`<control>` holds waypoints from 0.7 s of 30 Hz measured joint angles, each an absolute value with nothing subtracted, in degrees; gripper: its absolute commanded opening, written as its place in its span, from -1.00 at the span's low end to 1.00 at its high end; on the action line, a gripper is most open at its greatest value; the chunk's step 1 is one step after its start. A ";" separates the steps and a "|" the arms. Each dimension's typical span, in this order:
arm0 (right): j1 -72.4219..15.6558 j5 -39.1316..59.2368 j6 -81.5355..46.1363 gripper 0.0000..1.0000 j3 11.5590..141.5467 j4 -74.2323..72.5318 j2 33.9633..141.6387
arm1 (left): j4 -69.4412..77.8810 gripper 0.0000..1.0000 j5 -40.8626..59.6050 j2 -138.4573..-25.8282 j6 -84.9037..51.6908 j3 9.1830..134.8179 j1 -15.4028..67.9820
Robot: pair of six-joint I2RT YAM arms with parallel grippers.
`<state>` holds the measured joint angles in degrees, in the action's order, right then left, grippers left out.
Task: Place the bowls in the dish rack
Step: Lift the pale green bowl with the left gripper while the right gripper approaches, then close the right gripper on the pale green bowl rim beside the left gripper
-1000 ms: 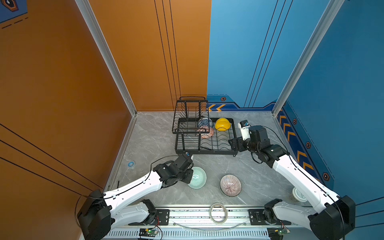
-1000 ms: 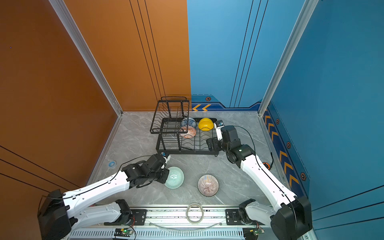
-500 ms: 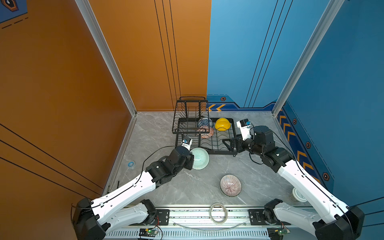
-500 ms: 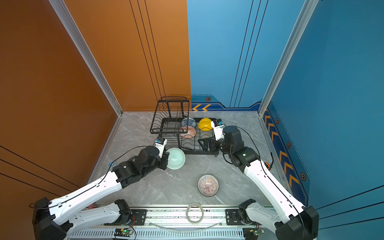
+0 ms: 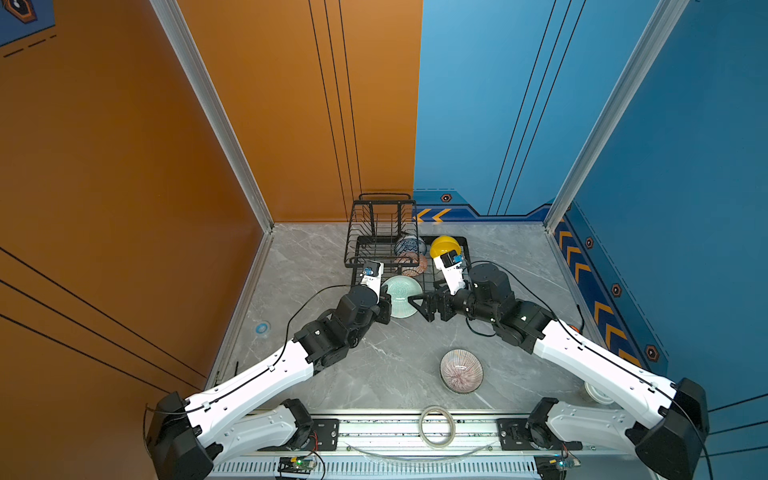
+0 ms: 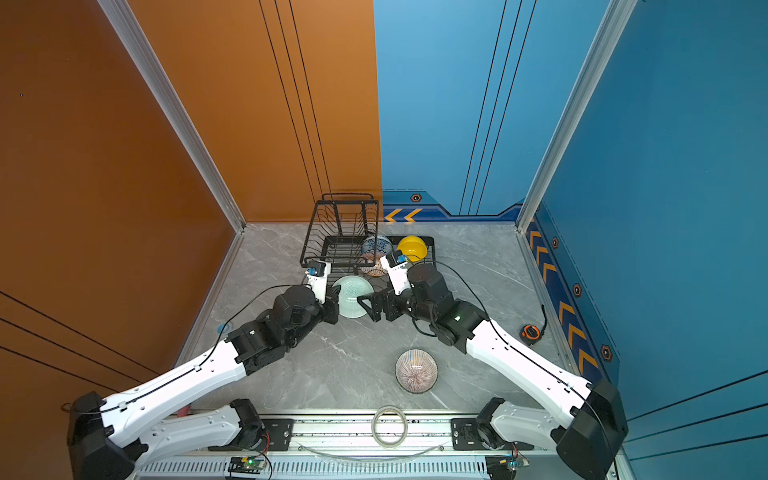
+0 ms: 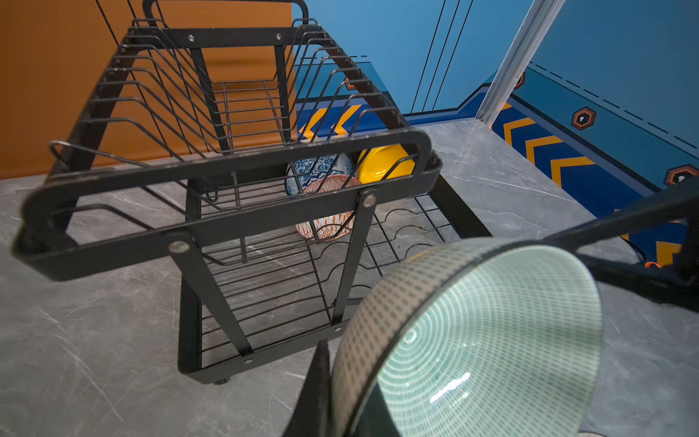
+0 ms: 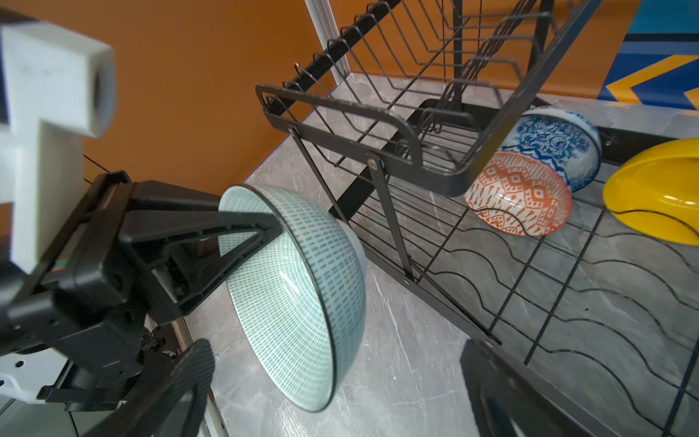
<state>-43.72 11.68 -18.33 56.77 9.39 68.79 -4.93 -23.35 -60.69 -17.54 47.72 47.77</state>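
Left claw [image 5: 390, 300]: pinching green bowl [image 5: 401, 293] by rim, tilted on edge, aloft just before rack [image 5: 380, 203] front. Right claw [image 5: 417, 309]: wide, empty, beside bowl. Probably glazed ceramic: stiff, slick, breakable. Best gripped across rim, one finger inside.

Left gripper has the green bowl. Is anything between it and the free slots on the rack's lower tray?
The slots in front of the orange-white bowl look free. But on the dish rack, the raised basket and struts overhang the tray's left part, and the open right gripper sits close beside the pale green bowl.
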 measured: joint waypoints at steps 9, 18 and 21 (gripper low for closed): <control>-46.33 4.19 -21.04 0.72 57.60 7.31 72.29 | -2.72 -1.00 -22.87 -61.98 -17.54 47.72 48.25; -46.57 0.47 -24.10 0.22 57.65 5.43 74.26 | -1.41 -1.00 -22.46 -62.13 -17.54 47.72 48.95; -46.57 -0.32 -24.16 -0.01 57.67 5.39 74.26 | -1.43 -1.00 -22.44 -62.24 -17.56 47.72 49.15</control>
<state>-46.57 -0.32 -24.16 57.67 5.39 74.26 -1.43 -22.44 -62.24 -17.56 47.72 49.15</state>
